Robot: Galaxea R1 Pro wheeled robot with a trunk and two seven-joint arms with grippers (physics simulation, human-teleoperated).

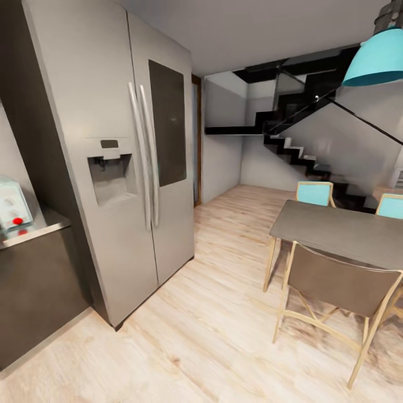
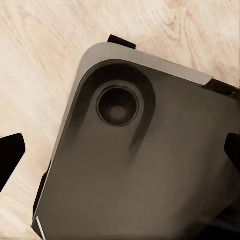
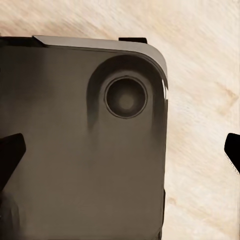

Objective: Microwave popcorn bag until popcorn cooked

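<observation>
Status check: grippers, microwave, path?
Both grippers open, empty, over robot base. Microwave far left on countertop. Fridge beside it; floor route open.

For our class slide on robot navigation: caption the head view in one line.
Kitchen approach: steel fridge centre, mint microwave on countertop at left, dining table right.

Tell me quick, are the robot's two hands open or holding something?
Left gripper: open, holding nothing.
Right gripper: open, holding nothing.

A tall steel fridge (image 1: 120,168) stands on the pale wood floor (image 1: 212,336). Right of it, a grey dining table (image 1: 341,229) with chairs (image 1: 330,291), a teal lamp (image 1: 376,59) above, perhaps a dark staircase (image 1: 302,151) behind.
</observation>
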